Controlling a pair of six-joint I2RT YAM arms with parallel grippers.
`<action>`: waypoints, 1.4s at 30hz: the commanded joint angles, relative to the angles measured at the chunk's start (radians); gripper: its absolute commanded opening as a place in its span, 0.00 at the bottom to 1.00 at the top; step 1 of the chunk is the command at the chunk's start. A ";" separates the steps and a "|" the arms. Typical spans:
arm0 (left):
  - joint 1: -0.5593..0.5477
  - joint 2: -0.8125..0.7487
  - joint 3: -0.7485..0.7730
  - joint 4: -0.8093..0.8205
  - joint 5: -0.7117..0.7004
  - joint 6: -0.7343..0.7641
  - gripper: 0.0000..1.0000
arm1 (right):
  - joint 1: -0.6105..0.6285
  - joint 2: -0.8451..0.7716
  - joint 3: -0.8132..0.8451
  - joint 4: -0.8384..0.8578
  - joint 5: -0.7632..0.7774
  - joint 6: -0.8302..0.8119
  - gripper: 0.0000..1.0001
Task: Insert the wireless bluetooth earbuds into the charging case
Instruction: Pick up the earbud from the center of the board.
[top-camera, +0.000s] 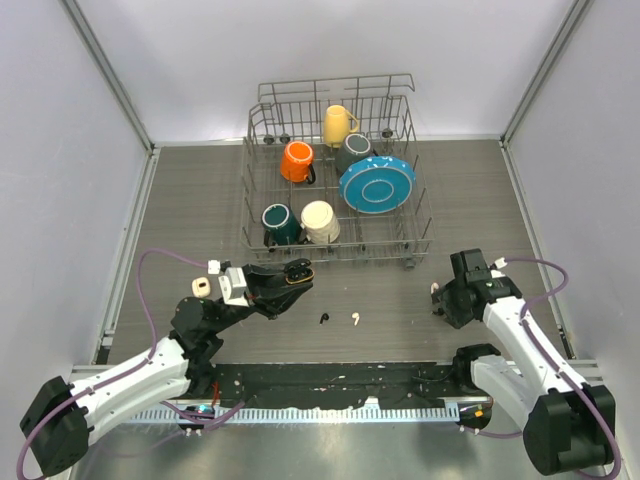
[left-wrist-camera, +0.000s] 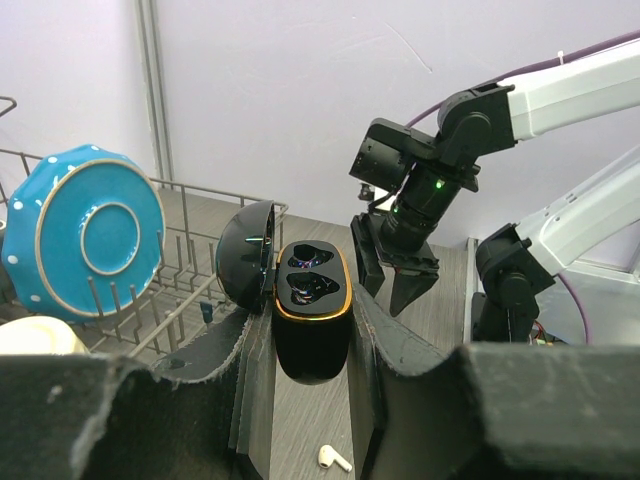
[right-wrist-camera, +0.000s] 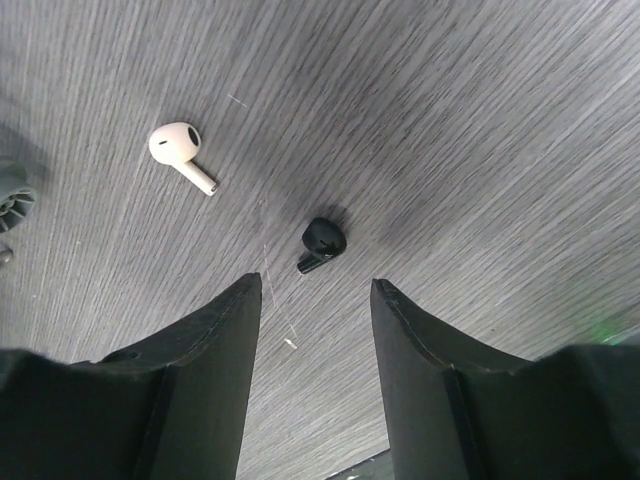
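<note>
My left gripper (top-camera: 285, 280) is shut on the black charging case (left-wrist-camera: 310, 305), which it holds above the table with the lid (left-wrist-camera: 245, 258) swung open and both sockets showing. A black earbud (top-camera: 322, 318) and a white earbud (top-camera: 354, 319) lie on the table just right of it; the white earbud (left-wrist-camera: 335, 459) shows below the case. My right gripper (right-wrist-camera: 315, 285) hangs open just over the table at the right. A second black earbud (right-wrist-camera: 322, 243) lies just beyond its fingertips, with nothing between the jaws. Another white earbud (right-wrist-camera: 182, 152) lies further left.
A wire dish rack (top-camera: 415, 215) at the back holds several mugs and a blue plate (top-camera: 377, 183). A small white case-like object (top-camera: 201, 286) lies beside the left arm. A black mat (top-camera: 330, 385) runs along the near edge.
</note>
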 joint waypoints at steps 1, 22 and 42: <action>0.002 -0.006 0.000 0.053 -0.013 0.022 0.00 | -0.007 0.024 -0.007 0.043 0.022 0.004 0.53; 0.000 0.019 0.015 0.044 -0.033 0.026 0.00 | -0.017 -0.007 -0.007 0.034 0.011 0.008 0.53; 0.000 0.002 0.008 0.016 -0.055 0.031 0.00 | -0.017 0.068 -0.015 0.086 0.044 -0.009 0.47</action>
